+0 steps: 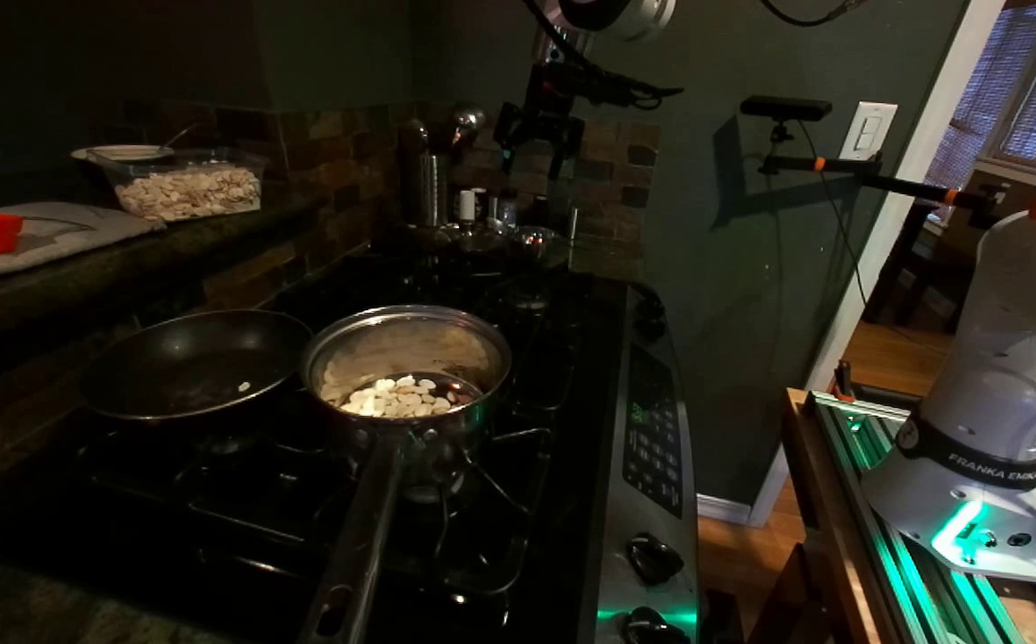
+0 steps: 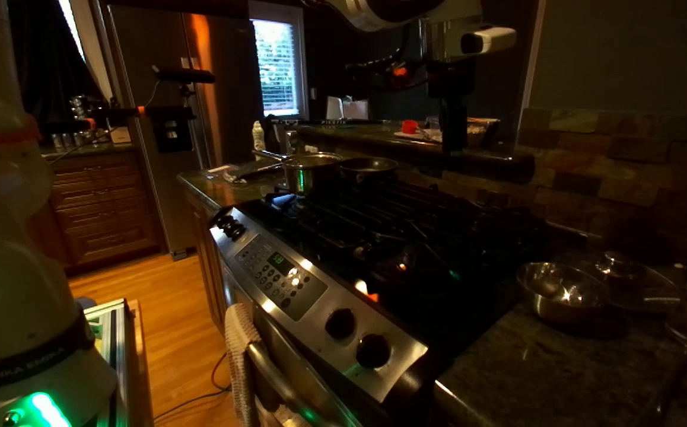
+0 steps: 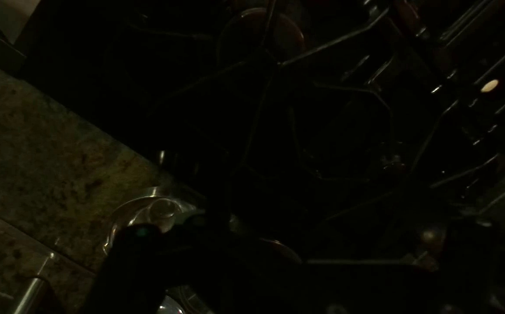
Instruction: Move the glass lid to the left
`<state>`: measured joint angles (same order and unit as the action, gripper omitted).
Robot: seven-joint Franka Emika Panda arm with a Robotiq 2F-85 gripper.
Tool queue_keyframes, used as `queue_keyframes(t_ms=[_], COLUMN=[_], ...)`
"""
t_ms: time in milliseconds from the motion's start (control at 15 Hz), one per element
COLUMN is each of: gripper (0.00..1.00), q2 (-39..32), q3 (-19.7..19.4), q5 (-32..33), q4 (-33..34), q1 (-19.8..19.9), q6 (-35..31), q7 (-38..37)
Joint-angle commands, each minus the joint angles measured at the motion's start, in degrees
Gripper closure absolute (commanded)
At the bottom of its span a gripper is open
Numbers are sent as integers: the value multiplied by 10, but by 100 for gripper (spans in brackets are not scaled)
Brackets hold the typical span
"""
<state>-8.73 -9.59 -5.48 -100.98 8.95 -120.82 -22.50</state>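
The glass lid [image 2: 640,289] is see-through, with a shiny rim and a top knob. It lies on the counter past the stove's end, behind a small steel bowl [image 2: 562,296]. In an exterior view the lid [image 1: 473,240] is small and dim, left of the bowl [image 1: 532,238]. My gripper [image 1: 531,164] hangs high above that end of the stove, fingers down and apart, with nothing between them. It is a dark shape side-on in an exterior view [image 2: 454,139]. The wrist view is very dark; the gripper [image 3: 307,235] covers much of it, and the lid cannot be made out surely.
A steel pan [image 1: 406,317] of pale food and a black frying pan [image 1: 196,353] stand on the stove [image 2: 343,237]. A steel utensil holder [image 1: 434,190] and small bottles stand near the wall. A plastic tub [image 1: 191,188] sits on the raised ledge.
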Motion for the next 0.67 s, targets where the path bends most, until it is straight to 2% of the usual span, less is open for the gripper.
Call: queue_keyframes(t_ms=[0, 200, 267, 333, 467, 600], gripper=[0, 0, 0, 0, 0, 0], q2=[-1, -2, -9, -27, -66, -113], q3=[-2, -2, -4, -5, -13, -20], q5=[-1, -1, 16, 5, 27, 33], q4=[3, 4, 6, 24, 58, 108], q1=[-1, -1, -4, 0, 4, 10], q6=[2, 2, -15, -24, -90, -105], q7=[0, -1, -23, -25, -13, -2])
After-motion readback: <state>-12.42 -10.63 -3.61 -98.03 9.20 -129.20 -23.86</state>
